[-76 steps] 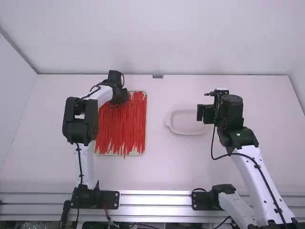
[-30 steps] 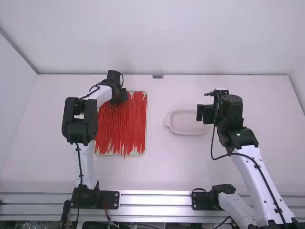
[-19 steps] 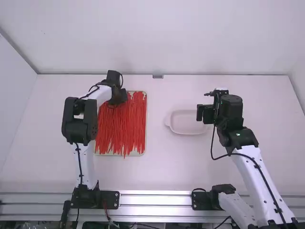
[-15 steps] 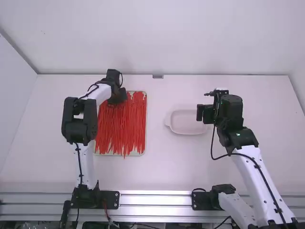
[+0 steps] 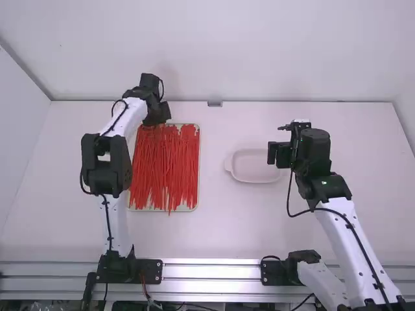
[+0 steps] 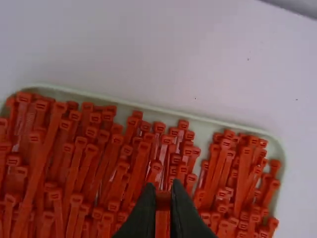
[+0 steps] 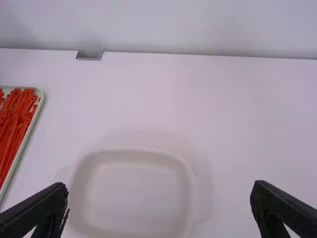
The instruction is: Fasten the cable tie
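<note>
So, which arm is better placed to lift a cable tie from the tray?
Left. The left gripper is at the far end of the tray, shut on one cable tie. The right gripper is open above the white dish, apart from the tray.

Lab: plain white walled table (image 5: 259, 214)
</note>
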